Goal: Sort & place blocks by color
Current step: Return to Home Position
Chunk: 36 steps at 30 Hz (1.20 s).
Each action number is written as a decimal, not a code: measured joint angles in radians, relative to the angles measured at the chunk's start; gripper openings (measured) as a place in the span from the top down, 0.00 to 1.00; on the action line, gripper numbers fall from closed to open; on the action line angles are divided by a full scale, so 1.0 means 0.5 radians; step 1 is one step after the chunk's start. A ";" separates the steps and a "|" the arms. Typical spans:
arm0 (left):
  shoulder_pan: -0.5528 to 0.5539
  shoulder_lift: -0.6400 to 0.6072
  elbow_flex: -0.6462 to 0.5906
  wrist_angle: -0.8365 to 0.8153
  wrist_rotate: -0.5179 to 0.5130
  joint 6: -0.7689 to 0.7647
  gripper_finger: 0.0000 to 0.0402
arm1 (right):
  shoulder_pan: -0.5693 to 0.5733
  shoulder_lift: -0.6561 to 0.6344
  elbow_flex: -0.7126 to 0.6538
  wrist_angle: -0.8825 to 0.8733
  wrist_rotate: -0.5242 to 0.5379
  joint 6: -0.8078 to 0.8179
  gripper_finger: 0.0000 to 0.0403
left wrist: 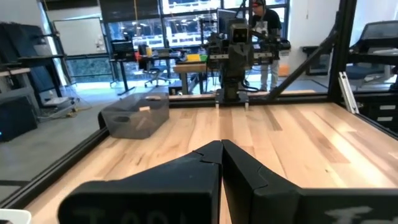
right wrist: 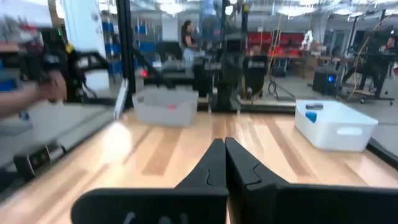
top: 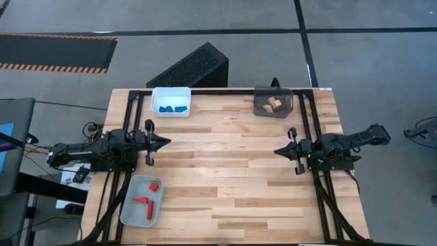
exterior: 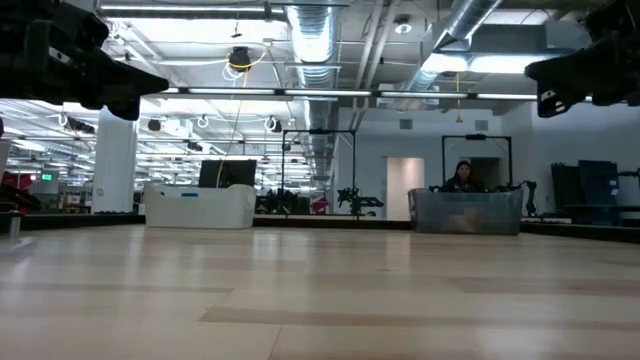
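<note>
High view showed the blue blocks in the white bin far left, the wood blocks in the dark bin far right, and the red blocks in the grey bin near left. Sorting looked finished. The left end effector and right end effector, both pressed together and empty, hung at opposite counter edges; the next move probably called only for parking.

This is a big robot lab in a wide hall. Silver pipes and long lights hang under the bare ceiling. The floor is grey, with a striped warning mat. Two dark robot arms sit at a wooden table. Far behind are work desks and a person.
</note>
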 joint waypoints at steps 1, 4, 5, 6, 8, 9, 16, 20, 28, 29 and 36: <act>0.000 0.000 0.000 -0.001 0.004 0.000 1.00 | 0.000 -0.029 0.001 -0.019 -0.001 0.009 0.99; 0.000 0.000 0.000 0.000 0.001 -0.001 1.00 | 0.003 -0.021 0.016 -0.051 0.000 0.015 0.99; -0.001 0.000 0.000 0.000 -0.002 -0.001 1.00 | 0.003 -0.023 0.021 -0.056 0.001 0.009 0.99; 0.000 0.000 0.000 0.000 -0.004 0.000 1.00 | 0.003 -0.024 0.022 -0.056 0.003 0.005 0.99; -0.001 0.000 0.000 -0.001 -0.005 0.018 1.00 | 0.003 -0.021 0.022 -0.059 0.016 0.004 0.99; -0.001 0.000 0.000 -0.001 -0.005 0.035 1.00 | 0.003 -0.022 0.021 -0.050 0.039 -0.001 0.99; -0.001 0.001 -0.008 0.025 -0.013 0.097 1.00 | -0.030 -0.021 -0.005 0.026 0.059 -0.010 0.98; -0.001 0.021 -0.008 0.030 -0.014 0.098 1.00 | -0.033 -0.021 -0.006 0.007 0.054 -0.051 0.98; -0.001 0.147 -0.011 0.032 -0.014 -0.001 1.00 | -0.056 0.005 -0.007 -0.017 0.051 -0.054 0.92; -0.001 0.165 -0.011 0.032 -0.013 -0.016 1.00 | -0.056 0.005 -0.008 -0.019 0.051 -0.054 0.92; 0.000 0.203 -0.012 0.038 -0.015 0.138 1.00 | -0.051 0.005 -0.009 -0.028 0.051 0.375 0.91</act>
